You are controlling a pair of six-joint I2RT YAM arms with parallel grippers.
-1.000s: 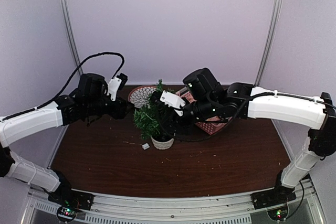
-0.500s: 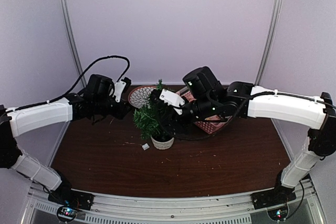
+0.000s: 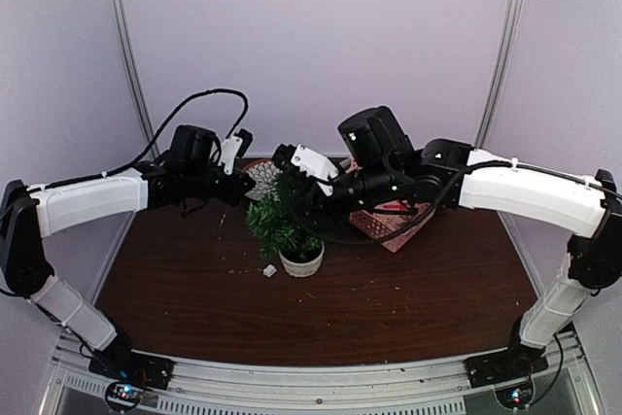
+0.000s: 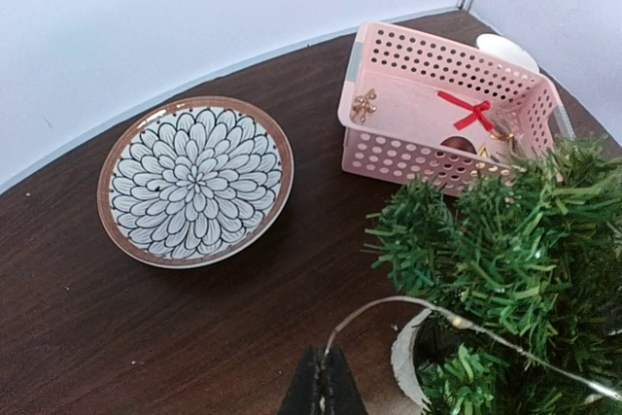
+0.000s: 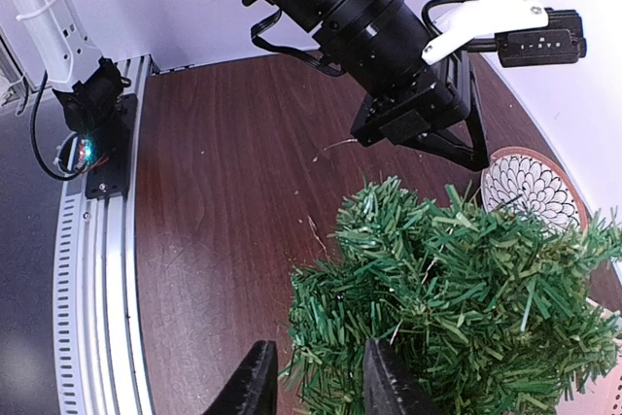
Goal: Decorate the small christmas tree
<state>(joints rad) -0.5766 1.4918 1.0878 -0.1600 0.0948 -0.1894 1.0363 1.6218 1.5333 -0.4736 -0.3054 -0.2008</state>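
Since the earlier frame the left arm has extended farther back along the table and its jaws have closed, while the right arm has lifted its wrist over the treetop. The left gripper (image 4: 326, 384) now has its fingertips pressed together on a thin silver light wire (image 4: 389, 300), which leaves the tips, arcs up and to the gripper's right, and drapes across the near branches. The small christmas tree (image 4: 515, 259), a bushy dark-green artificial cone, stands upright just to the right of that gripper in a round whitish pot (image 4: 406, 357) on the dark brown wooden table (image 4: 292, 269). Ahead and to the left of the gripper lies a round ceramic plate with a black-and-white petal pattern and a brown rim (image 4: 194, 182). Ahead and to the right sits a pink perforated plastic basket (image 4: 408, 157) with a red ribbon bow (image 4: 473, 112) inside it. The right gripper (image 5: 319, 352) hangs directly above the tree's crown with its fingers set narrowly apart; green needles fill the gap, and whether the pads press on them cannot be told. A small white scrap (image 3: 269, 270) lies on the table beside the pot.
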